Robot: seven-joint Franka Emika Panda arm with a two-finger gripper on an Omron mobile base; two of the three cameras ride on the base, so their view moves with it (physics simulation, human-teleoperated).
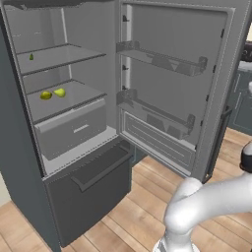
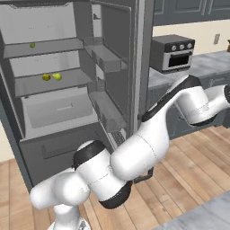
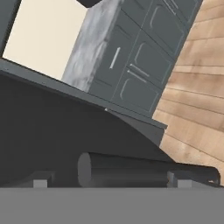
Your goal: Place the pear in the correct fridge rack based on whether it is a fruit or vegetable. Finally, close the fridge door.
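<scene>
Yellow-green, the pear [image 1: 60, 92] lies on the lower fridge rack [image 1: 74, 101], just right of a rounder yellow-green fruit [image 1: 46, 95] and just above the pale pull-out drawer [image 1: 74, 128]. A tiny darker green item [image 1: 31, 57] sits alone on the upper shelf [image 1: 54, 59]. With the pear lying beside another fruit, the sorting part of the task looks done; what is left is the closing.

The fridge door [image 1: 172, 78] stands wide open to the right, its inner bins [image 1: 162, 61] facing the base cameras.

In the right base view the arm reaches right and far, behind the door's outer face. In the hand view the gripper [image 3: 109, 183] has its two dark finger tips set wide apart at the bottom of the view, with the door's dark bar handle [image 3: 144, 171] running crosswise behind the right one and out past it. The fingers look spread, the right one in front of the bar and the left one beyond its end, not clamped; whether they touch it I cannot tell. It holds nothing. Judging by this, the door push is about to start.
</scene>
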